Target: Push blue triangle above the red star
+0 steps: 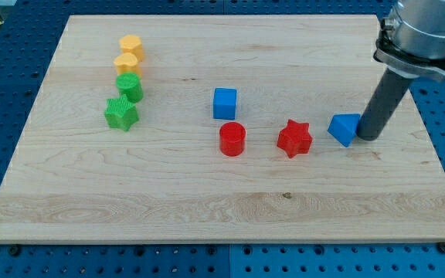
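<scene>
The blue triangle (pixel 344 128) lies on the wooden board (pixel 207 201) toward the view's right. The red star (pixel 294 138) lies just to its left, a little lower, with a small gap between them. My tip (pixel 368 137) is down on the board, touching the blue triangle's right side. The rod rises from there to the arm's body at the view's top right.
A red cylinder (pixel 232 139) and a blue cube (pixel 225 103) sit near the board's middle. At the left, a column runs top to bottom: two yellow blocks (pixel 130 46) (pixel 127 63), a green cylinder (pixel 130 87) and a green star (pixel 121 113).
</scene>
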{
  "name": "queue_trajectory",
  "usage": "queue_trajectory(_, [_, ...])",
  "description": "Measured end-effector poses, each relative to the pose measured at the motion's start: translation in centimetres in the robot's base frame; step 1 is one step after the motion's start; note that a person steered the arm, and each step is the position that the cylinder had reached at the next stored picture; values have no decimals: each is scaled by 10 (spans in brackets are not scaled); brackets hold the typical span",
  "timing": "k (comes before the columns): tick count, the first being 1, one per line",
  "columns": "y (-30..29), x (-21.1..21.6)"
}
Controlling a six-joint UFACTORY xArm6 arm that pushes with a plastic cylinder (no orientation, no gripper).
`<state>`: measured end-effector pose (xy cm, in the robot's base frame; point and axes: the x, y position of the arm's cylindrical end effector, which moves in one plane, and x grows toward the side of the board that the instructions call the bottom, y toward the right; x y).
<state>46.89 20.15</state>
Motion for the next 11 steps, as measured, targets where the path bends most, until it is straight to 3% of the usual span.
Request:
queue_trajectory(1, [1, -2])
queue_trajectory(3, [5, 43])
queue_trajectory(9, [-31, -9])
queue_trajectory(11, [-67, -18])
